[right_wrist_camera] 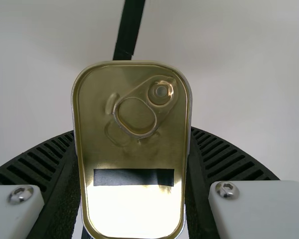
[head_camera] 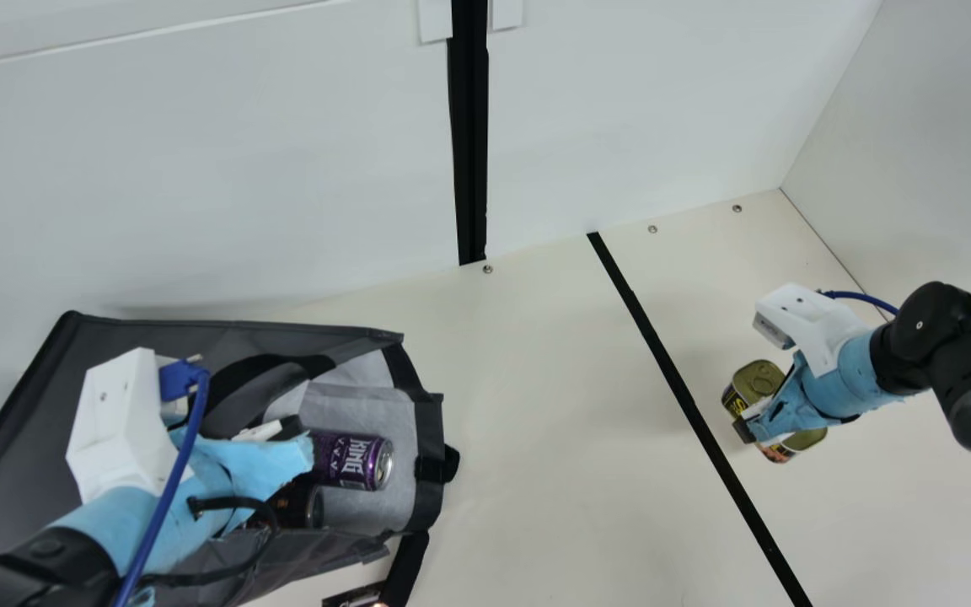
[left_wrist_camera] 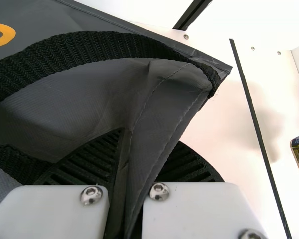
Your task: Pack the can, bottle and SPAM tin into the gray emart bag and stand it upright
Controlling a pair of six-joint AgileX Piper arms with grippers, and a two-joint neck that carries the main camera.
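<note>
Right tool point(head_camera: 755, 423) grips yellow-lettered SPAM tin point(head_camera: 759, 379).

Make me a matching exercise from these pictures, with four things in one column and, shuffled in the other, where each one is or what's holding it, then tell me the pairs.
Things
1. SPAM tin
2. Purple can
3. Gray bag
4. Black stripe

Places and states
A. Lying in the open mouth of a bag
B. Running in a straight line along the table
C. Held between the fingers of the right gripper
D. Pinched by its fabric in the left gripper

Right pairs: 1-C, 2-A, 3-D, 4-B
</note>
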